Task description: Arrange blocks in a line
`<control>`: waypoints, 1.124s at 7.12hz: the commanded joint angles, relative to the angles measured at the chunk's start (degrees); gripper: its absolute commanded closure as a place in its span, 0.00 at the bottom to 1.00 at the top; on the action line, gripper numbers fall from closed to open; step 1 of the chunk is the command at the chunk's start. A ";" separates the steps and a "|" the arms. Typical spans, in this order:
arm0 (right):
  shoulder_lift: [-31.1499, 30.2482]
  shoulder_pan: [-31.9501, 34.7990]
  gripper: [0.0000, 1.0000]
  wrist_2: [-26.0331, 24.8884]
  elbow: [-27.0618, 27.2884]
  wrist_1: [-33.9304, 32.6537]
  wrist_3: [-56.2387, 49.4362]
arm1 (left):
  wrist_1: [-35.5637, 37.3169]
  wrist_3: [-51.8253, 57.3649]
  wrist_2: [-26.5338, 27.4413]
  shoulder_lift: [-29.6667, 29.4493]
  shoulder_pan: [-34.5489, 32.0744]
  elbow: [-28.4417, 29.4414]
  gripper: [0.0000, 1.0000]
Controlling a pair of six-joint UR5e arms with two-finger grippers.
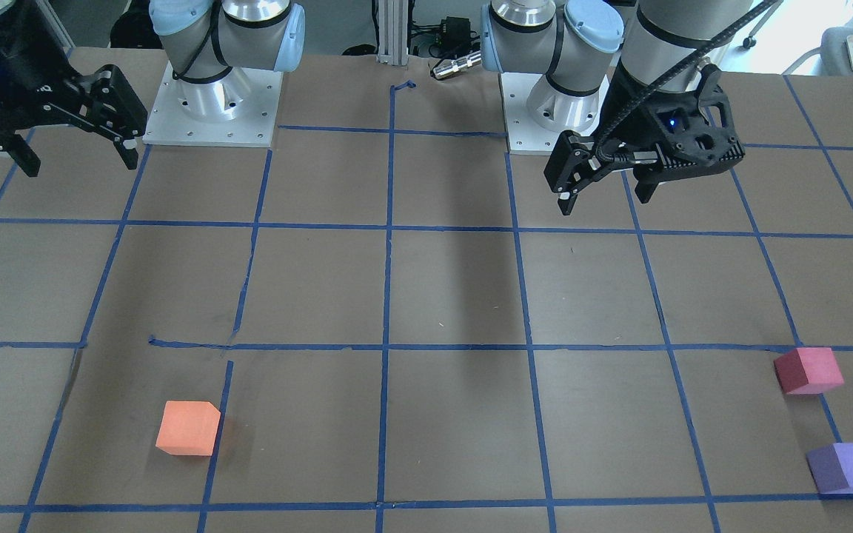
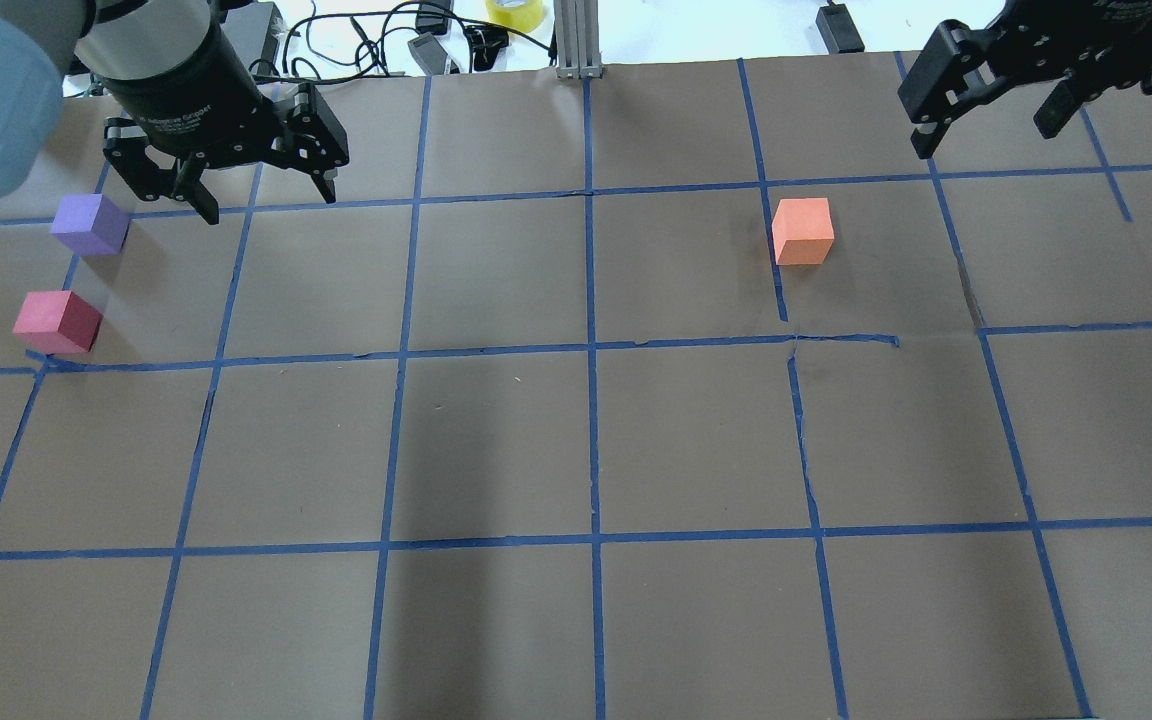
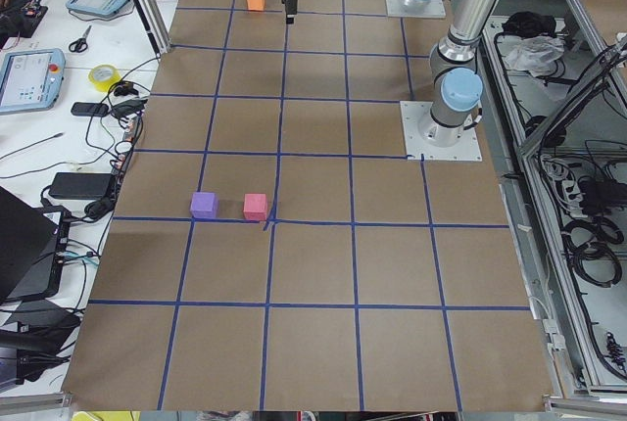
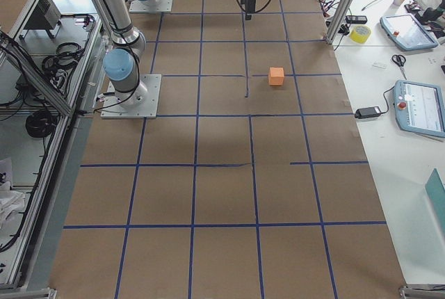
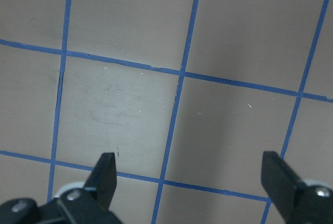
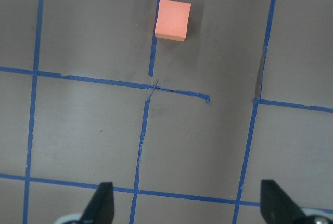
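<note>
The orange block [image 2: 802, 231] lies on the far right part of the table and also shows in the front view [image 1: 188, 428] and the right wrist view [image 6: 173, 19]. The pinkish-red block [image 2: 57, 321] and the purple block [image 2: 89, 223] lie close together at the far left edge, apart from each other. My left gripper [image 2: 270, 205] is open and empty, raised well to the right of the purple block. Its fingers [image 5: 104, 177] frame bare table. My right gripper [image 2: 984, 140] is open and empty, raised nearer me than the orange block and to its right.
The brown table [image 2: 576, 450] carries a blue tape grid. The two arm bases [image 1: 212, 104] [image 1: 545, 111] stand at the robot's edge. An aluminium post [image 2: 576, 40], cables and a tape roll [image 2: 516, 12] lie past the far edge.
</note>
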 commanded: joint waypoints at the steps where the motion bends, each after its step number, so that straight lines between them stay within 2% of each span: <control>1: 4.97 0.14 0.00 -0.65 -0.17 -5.27 0.14 | 0.00 0.00 0.01 0.01 -0.01 0.01 0.00; 3: 17.69 0.57 0.00 -0.83 -0.53 -19.22 1.36 | 0.00 -0.08 0.01 0.01 -0.01 0.01 0.00; 5: 26.50 0.75 0.00 -0.74 -0.26 -29.24 7.77 | 0.00 0.00 0.01 0.01 -0.01 0.01 0.00; 8: 32.95 1.45 0.00 0.57 -0.26 -31.32 10.07 | 0.00 0.00 0.01 0.01 -0.01 0.01 0.00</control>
